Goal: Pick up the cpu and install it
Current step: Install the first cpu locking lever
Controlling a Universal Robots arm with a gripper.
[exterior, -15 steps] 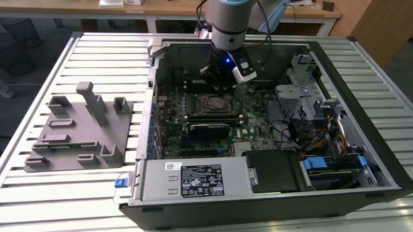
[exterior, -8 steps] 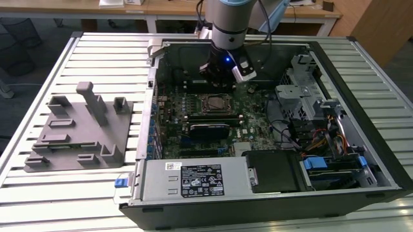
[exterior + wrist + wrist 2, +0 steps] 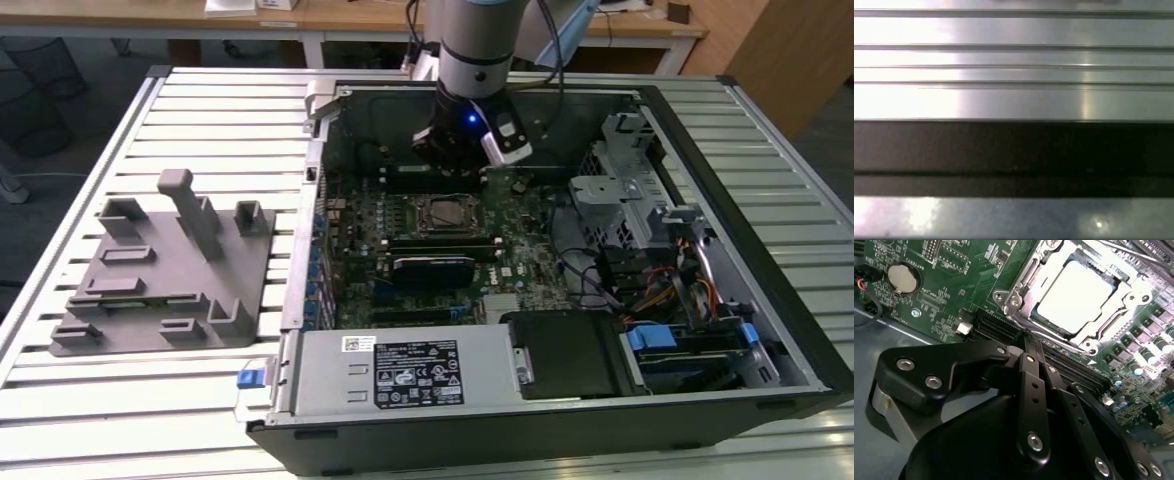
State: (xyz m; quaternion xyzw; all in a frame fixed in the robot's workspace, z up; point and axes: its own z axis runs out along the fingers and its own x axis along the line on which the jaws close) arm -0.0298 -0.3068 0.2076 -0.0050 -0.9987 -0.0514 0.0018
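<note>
The gripper (image 3: 461, 165) hangs inside the open computer case (image 3: 747, 330), low over the green motherboard (image 3: 527, 225). In the second wrist view its black linkage (image 3: 1029, 390) fills the foreground; the gripper is closed and carrying nothing. Just beyond the gripper sits the metal-framed socket (image 3: 1021, 290), and the cpu (image 3: 1074, 297) lies flat inside it, its pale metal top facing up and its edges square with the frame; glare washes out the surface, so it is probably fully seated, though that is hard to judge. Being square, it shows no clear long axis. Well away from the gripper, outside the case, the grey holder block (image 3: 160, 275) rests on the slatted surface (image 3: 134, 400).
</note>
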